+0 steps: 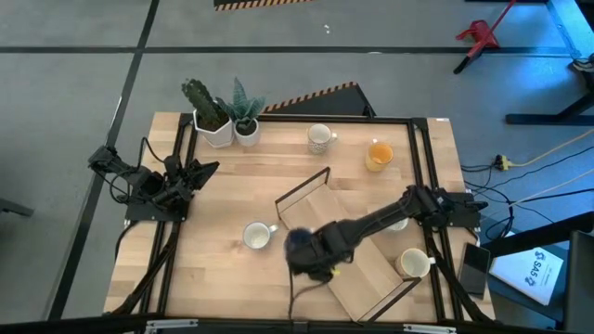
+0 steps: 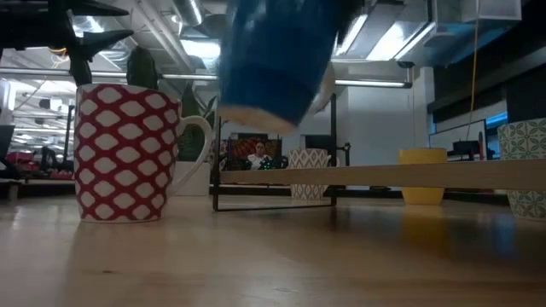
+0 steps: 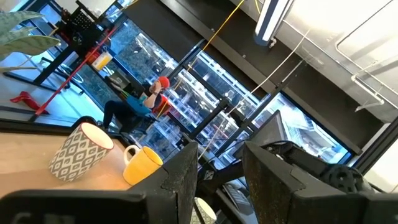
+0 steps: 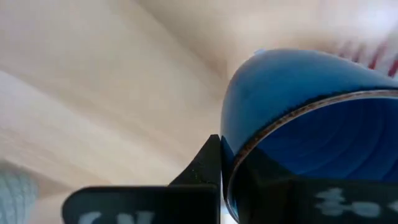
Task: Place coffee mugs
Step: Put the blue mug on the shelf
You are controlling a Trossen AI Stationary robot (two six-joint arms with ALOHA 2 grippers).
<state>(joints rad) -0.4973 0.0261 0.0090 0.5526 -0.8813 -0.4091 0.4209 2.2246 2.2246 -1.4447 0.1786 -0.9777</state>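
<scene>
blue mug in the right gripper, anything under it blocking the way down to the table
Nothing visible does. The right gripper holds the dark blue ceramic mug above bare wood of the light wooden table. The red-and-white patterned mug stands beside it, not beneath it, and the thin black wire rack is farther back.

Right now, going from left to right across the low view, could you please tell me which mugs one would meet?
Red-and-white patterned mug → dark blue mug, held off the table by the right pincer → grey-patterned mug far back → orange mug → patterned mug cut by the right edge.
</scene>
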